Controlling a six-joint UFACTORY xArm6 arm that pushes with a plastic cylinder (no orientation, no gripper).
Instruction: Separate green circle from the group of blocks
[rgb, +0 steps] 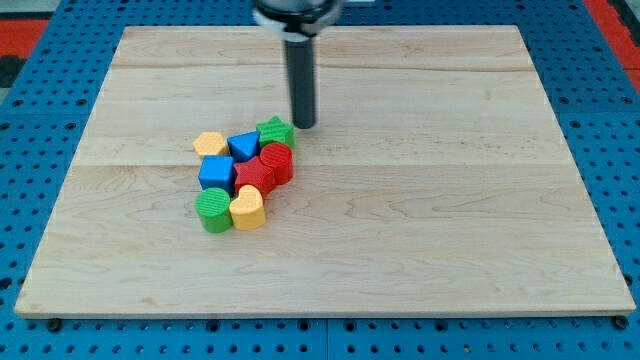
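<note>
Green circle (212, 209) sits at the cluster's lower-left corner touching the yellow block (247, 209); my tip (303, 124), no hand fitted, must circle round, approach stage.

Green circle (212, 210) flat, cluster's bottom-left corner, touching yellow block (247, 209).

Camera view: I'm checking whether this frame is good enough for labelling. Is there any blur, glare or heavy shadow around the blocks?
Camera view: lighting is even and soft, with no glare on the wooden board. The blocks cast only faint shadows; the green circle is sharp. The upper rod at the view's top is slightly blurred, and so is my tip beside the green star.
</note>
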